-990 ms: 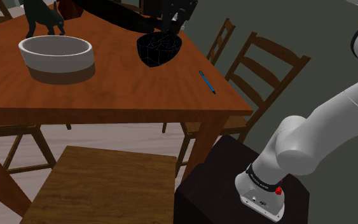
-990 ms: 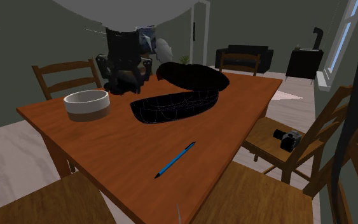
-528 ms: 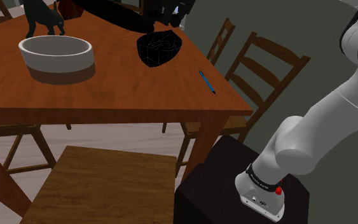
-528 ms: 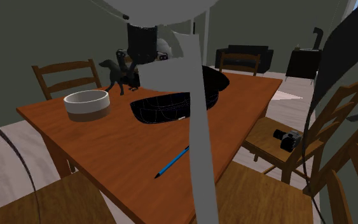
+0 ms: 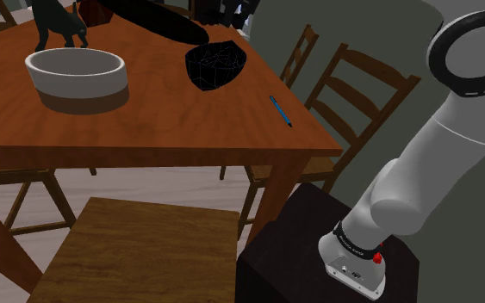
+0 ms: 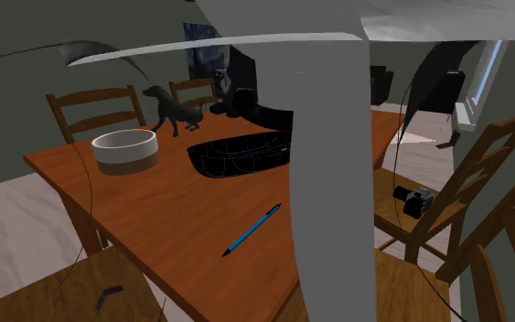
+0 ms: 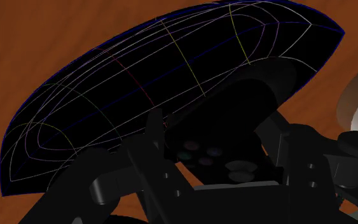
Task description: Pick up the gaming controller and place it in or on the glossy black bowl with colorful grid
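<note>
My black gripper [image 7: 214, 121] is shut on a dark gaming controller [image 7: 231, 168] with small round buttons, clasped between both fingers. Beyond it lies the glossy black bowl [image 7: 139, 102] with thin coloured grid lines, on the brown wooden table. In the shoulder view that bowl [image 5: 216, 64] sits near the table's far right side, and the gripper [image 5: 236, 10] hangs above it at the picture's top edge. In the second exterior view the bowl [image 6: 237, 154] lies mid-table, partly behind my white arm [image 6: 333, 165]. The gripper [image 6: 232, 91] is above and behind it.
A white bowl [image 5: 77, 72] stands on the shoulder view's left. Behind it is a black dog figure [image 5: 55, 21]. A long black object [image 5: 158, 19] lies at the back. A blue pen [image 5: 281, 111] rests near the table's right edge. Wooden chairs surround the table; one holds a camera [image 6: 415, 199].
The gripper with the controller rose toward the shoulder view's top edge and moved to the second exterior view's right, uncovering the dog figure. The arm swung across that view.
</note>
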